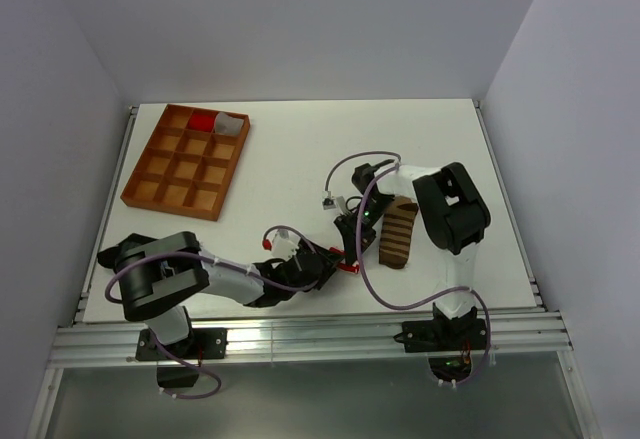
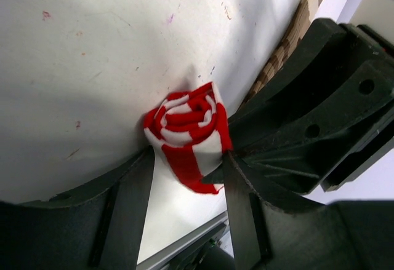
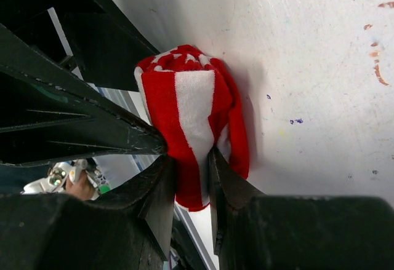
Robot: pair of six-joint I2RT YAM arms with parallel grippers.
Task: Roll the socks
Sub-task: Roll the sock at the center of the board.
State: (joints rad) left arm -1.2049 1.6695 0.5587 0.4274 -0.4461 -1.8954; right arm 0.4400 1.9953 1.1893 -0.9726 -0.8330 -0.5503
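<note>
Red-and-white sock rolled into a tight spiral near the front edge of the tabletop, with both pincers on it.
The right pincer is pinching the loose lower edge of the roll, its fingers drawn close with striped fabric squeezed between them. The left pincer straddles the roll from the other side, one finger at each flank. Both seem to touch the cloth, though I cannot tell whether it is gripping or only bracketing. The roll rests on the white surface, spiral end facing the left wrist camera. The dark-brown-and-tan sock lies flat and unrolled just beside the right arm. An orange compartment tray sits well apart at the far left.
</note>
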